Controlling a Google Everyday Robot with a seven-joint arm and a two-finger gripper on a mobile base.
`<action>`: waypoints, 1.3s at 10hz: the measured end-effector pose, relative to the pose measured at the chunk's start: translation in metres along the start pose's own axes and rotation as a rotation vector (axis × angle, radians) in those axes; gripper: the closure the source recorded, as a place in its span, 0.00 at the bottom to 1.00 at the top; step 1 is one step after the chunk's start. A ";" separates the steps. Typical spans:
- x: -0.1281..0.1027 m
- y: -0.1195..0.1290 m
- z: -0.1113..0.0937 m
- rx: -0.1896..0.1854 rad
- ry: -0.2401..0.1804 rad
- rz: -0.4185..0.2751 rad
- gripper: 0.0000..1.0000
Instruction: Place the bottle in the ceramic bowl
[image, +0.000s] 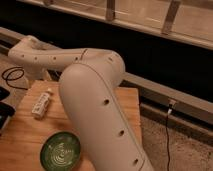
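Observation:
The bottle (41, 104) is small and white with a pale label. It lies on its side on the left part of the wooden table (127, 107). The ceramic bowl (60, 150) is dark green with pale rings inside. It sits empty near the table's front left, below the bottle. My white arm (95, 110) rises from the lower right and bends left to a joint (27, 50) above the table's far left corner. The gripper is partly in view, hanging below that joint.
A black cable (12, 77) coils on the floor left of the table. A dark object (4, 114) sits at the left edge. A thin cable (167, 131) hangs on the right. A dark wall with a rail (165, 92) runs behind.

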 end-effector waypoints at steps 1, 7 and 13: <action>0.002 0.003 0.023 0.001 0.013 0.005 0.35; 0.006 0.001 0.033 -0.001 0.025 0.031 0.35; 0.039 0.013 0.073 -0.081 0.099 0.103 0.35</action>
